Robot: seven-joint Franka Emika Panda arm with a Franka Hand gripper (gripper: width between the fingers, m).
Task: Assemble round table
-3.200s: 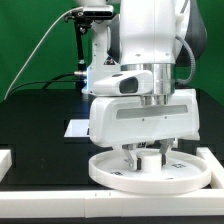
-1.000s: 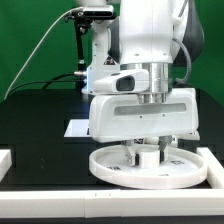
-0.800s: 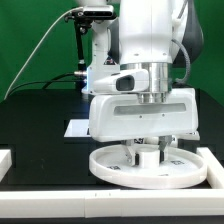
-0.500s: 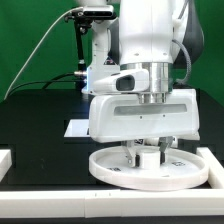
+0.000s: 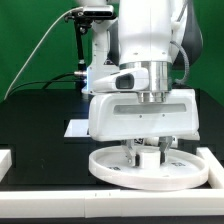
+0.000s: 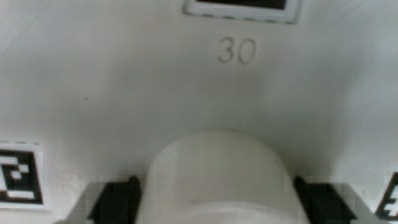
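The round table's white rimmed disc (image 5: 150, 170) lies flat on the black table at the front, against the rails. The short white cylinder leg (image 5: 148, 157) stands upright on the disc's middle. My gripper (image 5: 148, 152) hangs at a tilt over the disc, its fingers on either side of the leg and closed against it. In the wrist view the leg (image 6: 215, 180) fills the space between the two dark finger pads (image 6: 118, 198), over the disc's face (image 6: 214, 90), which bears the number 30 and square tags. The leg's foot shows between the fingers.
White border rails run along the front (image 5: 60, 205) and the exterior view's right (image 5: 212, 160), with a short piece at the left (image 5: 5, 160). The marker board (image 5: 76, 127) lies flat behind the disc. A camera stand (image 5: 92, 40) rises at the back before a green backdrop.
The gripper's body has turned very slightly about its vertical axis; the leg and disc have shifted slightly back with it.
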